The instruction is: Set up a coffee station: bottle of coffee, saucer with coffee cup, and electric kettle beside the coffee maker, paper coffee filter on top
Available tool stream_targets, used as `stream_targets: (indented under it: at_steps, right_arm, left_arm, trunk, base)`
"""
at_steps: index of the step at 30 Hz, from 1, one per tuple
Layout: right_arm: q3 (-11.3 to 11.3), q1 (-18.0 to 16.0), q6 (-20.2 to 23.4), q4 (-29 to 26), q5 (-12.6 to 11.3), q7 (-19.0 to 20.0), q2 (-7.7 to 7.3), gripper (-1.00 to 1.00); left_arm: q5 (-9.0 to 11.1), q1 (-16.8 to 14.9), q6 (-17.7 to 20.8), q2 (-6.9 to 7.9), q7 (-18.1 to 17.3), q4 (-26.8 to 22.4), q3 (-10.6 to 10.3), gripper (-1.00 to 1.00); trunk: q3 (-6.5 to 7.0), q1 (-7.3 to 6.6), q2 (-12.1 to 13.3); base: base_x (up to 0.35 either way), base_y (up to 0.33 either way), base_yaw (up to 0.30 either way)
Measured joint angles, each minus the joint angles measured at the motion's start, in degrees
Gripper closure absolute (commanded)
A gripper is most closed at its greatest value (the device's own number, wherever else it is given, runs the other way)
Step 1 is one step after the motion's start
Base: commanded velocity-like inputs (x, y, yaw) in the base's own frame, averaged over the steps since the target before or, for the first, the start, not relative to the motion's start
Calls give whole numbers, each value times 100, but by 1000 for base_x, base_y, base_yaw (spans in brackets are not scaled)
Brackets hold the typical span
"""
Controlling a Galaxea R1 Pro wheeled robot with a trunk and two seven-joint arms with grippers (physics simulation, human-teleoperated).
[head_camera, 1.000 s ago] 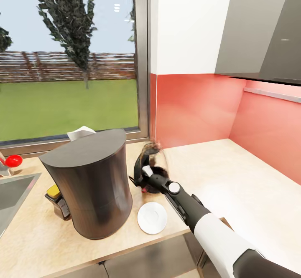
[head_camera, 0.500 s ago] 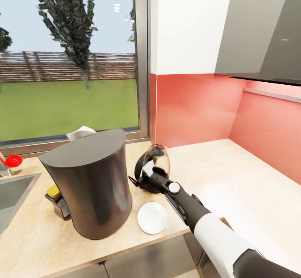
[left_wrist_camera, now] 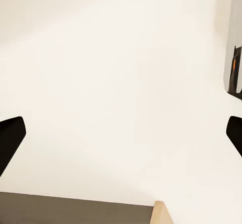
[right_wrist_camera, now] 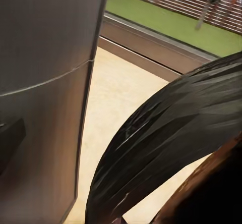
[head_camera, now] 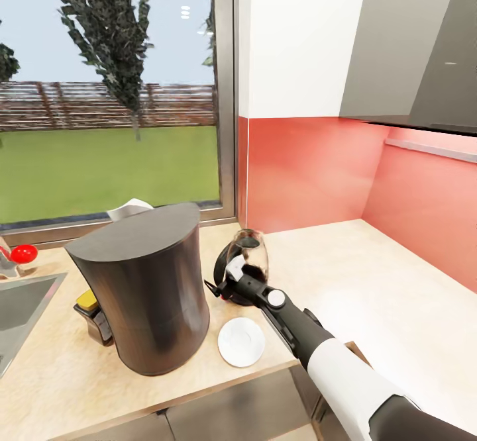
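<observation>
In the head view the tall dark coffee maker (head_camera: pixel 149 295) stands on the counter (head_camera: pixel 371 289). A white paper filter (head_camera: pixel 129 209) peeks out behind its top. Just right of it a glass electric kettle (head_camera: pixel 250 255) with a black loop handle stands upright. My right gripper (head_camera: pixel 228 282) is open at that handle. The right wrist view shows the black handle (right_wrist_camera: pixel 166 148) close up beside the coffee maker's wall (right_wrist_camera: pixel 40 82). A white saucer (head_camera: pixel 242 342) lies near the counter's front edge, below the kettle. My left gripper (left_wrist_camera: pixel 121 138) is open, facing a plain white surface.
A sink (head_camera: pixel 20 308) and a red-knobbed tap (head_camera: pixel 23 253) are at the far left. A window runs behind the counter, and a red backsplash (head_camera: pixel 311 176) wraps the corner. A grey hood (head_camera: pixel 424 50) hangs at the upper right.
The kettle, tilted and blurred a second ago, now stands upright beside the coffee maker with my right gripper open at its handle. The view has shifted slightly.
</observation>
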Motion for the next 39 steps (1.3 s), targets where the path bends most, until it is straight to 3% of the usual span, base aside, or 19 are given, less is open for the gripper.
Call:
stream_targets:
  at_steps: [30, 39]
  right_arm:
    - [2, 0, -2, 219, 1, 14, 1, -100]
    - [-5, 0, -1, 226, 1, 14, 1, -100]
  left_arm:
    - [0, 0, 0, 0, 3, 0, 4, -100]
    - [-1, 0, 6, 0, 2, 0, -3, -100]
  trunk:
    - [0, 0, 0]
    - [0, 1, 0]
  base:
    - [-25, 0, 0]
    - [-176, 0, 0]
